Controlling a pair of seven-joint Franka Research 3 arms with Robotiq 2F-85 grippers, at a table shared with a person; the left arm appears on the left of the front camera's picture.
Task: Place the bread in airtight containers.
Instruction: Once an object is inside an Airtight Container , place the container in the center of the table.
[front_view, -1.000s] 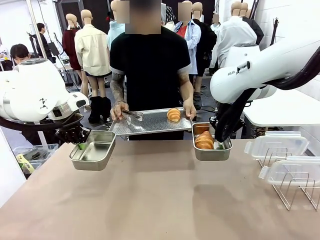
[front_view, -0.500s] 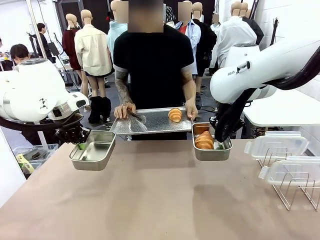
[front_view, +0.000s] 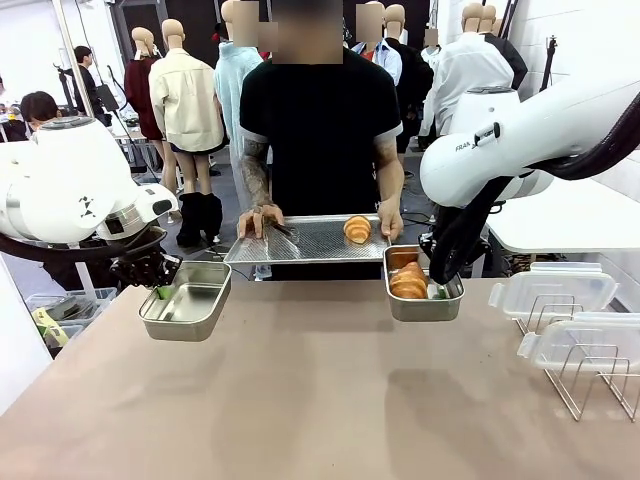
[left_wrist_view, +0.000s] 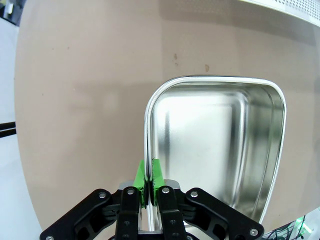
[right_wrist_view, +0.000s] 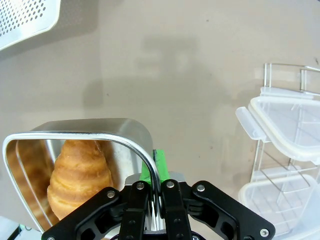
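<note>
Two steel containers are held above the tabletop near its far edge, each pinched by a robot hand. The left container (front_view: 190, 303) (left_wrist_view: 210, 145) is empty, its bare bottom shining. The left hand (front_view: 162, 292) (left_wrist_view: 149, 172) is clenched on its rim, one green pad inside the wall and one outside. The right container (front_view: 425, 308) (right_wrist_view: 100, 122) holds the first croissant (front_view: 408, 283) (right_wrist_view: 80, 170), which lies lengthwise and takes up most of the floor. The right hand (front_view: 437, 291) (right_wrist_view: 156, 165) is clamped the same way on that container's rim, at the end nearer the rack. Neither container's bottom rests on the tabletop.

Beyond the far edge a person holds the perforated tray (front_view: 300, 240) (right_wrist_view: 20, 20) by both ends. The second croissant (front_view: 357, 229) lies on it toward the right end, just behind the right container. The tray's corner comes close to that container's far rim.

The two containers are well apart, with a wide bare stretch of tabletop between them and all the near half open. At the right edge a wire rack (front_view: 590, 385) carries two clear lids (front_view: 553, 290) (right_wrist_view: 290, 125), near the right container but not touching it.
</note>
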